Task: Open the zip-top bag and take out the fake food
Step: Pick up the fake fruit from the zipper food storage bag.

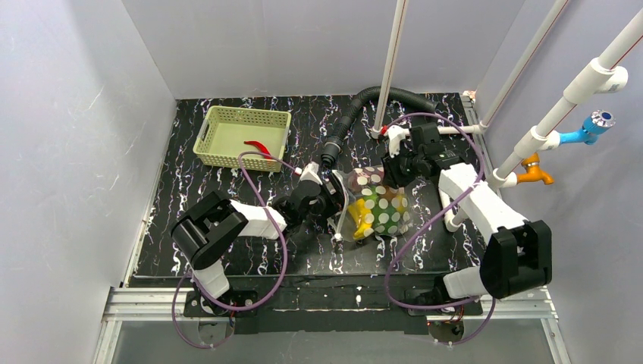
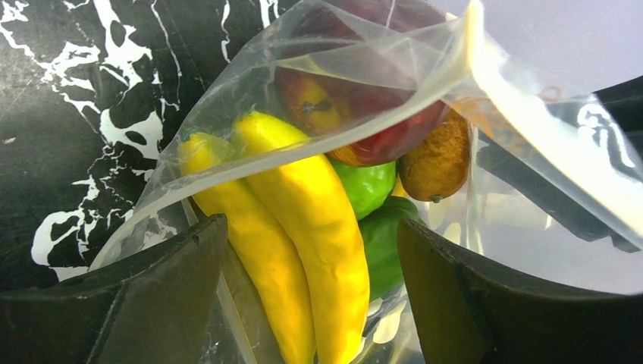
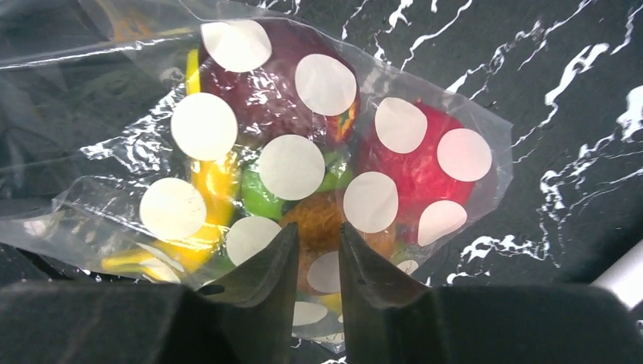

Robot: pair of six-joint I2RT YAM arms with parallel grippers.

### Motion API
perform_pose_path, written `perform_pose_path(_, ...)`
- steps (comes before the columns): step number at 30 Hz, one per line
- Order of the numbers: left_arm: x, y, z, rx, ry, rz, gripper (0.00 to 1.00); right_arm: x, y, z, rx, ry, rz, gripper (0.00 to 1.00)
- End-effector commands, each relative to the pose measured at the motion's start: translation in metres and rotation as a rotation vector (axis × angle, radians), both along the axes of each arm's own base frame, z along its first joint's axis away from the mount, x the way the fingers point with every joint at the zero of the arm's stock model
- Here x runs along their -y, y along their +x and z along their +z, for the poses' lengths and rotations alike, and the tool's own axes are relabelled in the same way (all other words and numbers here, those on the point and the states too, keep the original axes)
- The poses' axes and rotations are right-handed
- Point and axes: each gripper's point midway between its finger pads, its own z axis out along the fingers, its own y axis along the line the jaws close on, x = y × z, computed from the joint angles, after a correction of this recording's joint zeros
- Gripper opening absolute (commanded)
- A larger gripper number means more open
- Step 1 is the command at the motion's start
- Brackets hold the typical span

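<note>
The zip-top bag (image 1: 383,208), clear with white spots, lies mid-table between both arms. In the left wrist view its mouth (image 2: 364,53) gapes wide. Fake food fills it: two yellow bananas (image 2: 318,212), two red apples (image 2: 364,114), green pieces (image 2: 371,189) and a brown piece (image 2: 436,163). My left gripper (image 2: 311,243) is open at the mouth, and the bananas run between its fingers without touching them. My right gripper (image 3: 318,235) is over the bag's far end (image 3: 98,220), jaws a narrow gap apart, with film and an orange piece (image 3: 322,224) showing in the gap. Whether they pinch the film is unclear.
A pale green lattice basket (image 1: 243,135) at the back left holds a red chili (image 1: 258,145). A black corrugated hose (image 1: 379,95) and white pipes (image 1: 390,68) stand behind the bag. More pipes with taps (image 1: 534,171) run along the right wall.
</note>
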Motion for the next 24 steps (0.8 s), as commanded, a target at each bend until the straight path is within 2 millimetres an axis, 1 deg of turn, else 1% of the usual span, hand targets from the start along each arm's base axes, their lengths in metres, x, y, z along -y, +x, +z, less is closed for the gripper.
perform_pose_path(1,0.004,0.005,0.003,-0.024,-0.010,0.011,0.81,-0.012,0.010,0.003,0.001,0.025,0.001,0.30)
perform_pose_path(4,0.007,0.006,-0.003,-0.043,-0.018,0.013,0.81,-0.020,0.006,-0.008,-0.038,0.009,0.030,0.29)
perform_pose_path(5,0.007,0.006,-0.006,-0.049,-0.019,0.014,0.88,-0.023,0.005,-0.013,-0.059,0.004,0.036,0.28)
perform_pose_path(6,0.010,0.003,-0.007,-0.061,-0.023,-0.005,0.97,-0.025,0.004,-0.018,-0.077,-0.001,0.042,0.28)
perform_pose_path(7,0.012,0.002,-0.008,-0.068,-0.023,-0.015,0.98,-0.027,0.004,-0.022,-0.092,-0.006,0.046,0.26)
perform_pose_path(9,0.014,0.002,-0.011,-0.078,-0.017,-0.021,0.98,-0.029,0.004,-0.028,-0.117,-0.021,0.051,0.24)
perform_pose_path(12,0.011,0.002,-0.021,-0.112,0.022,-0.005,0.98,-0.031,0.005,-0.032,-0.137,-0.028,0.055,0.22)
perform_pose_path(14,0.007,0.001,-0.030,-0.154,0.061,0.013,0.98,-0.032,0.004,-0.034,-0.142,-0.030,0.059,0.22)
perform_pose_path(15,0.002,0.004,-0.035,-0.174,0.090,0.043,0.96,-0.032,0.004,-0.034,-0.143,-0.030,0.060,0.21)
perform_pose_path(16,0.000,0.005,-0.038,-0.191,0.115,0.059,0.94,-0.033,0.003,-0.035,-0.145,-0.031,0.063,0.21)
perform_pose_path(17,-0.002,0.005,-0.041,-0.208,0.137,0.068,0.86,-0.034,0.003,-0.035,-0.144,-0.031,0.065,0.21)
perform_pose_path(18,-0.002,0.005,-0.043,-0.223,0.149,0.071,0.73,-0.034,0.002,-0.035,-0.144,-0.032,0.067,0.21)
perform_pose_path(21,-0.003,0.003,-0.045,-0.241,0.156,0.072,0.57,-0.034,0.002,-0.035,-0.142,-0.036,0.069,0.20)
perform_pose_path(24,-0.005,0.003,-0.040,-0.224,0.155,0.071,0.40,-0.034,0.002,-0.035,-0.138,-0.038,0.071,0.20)
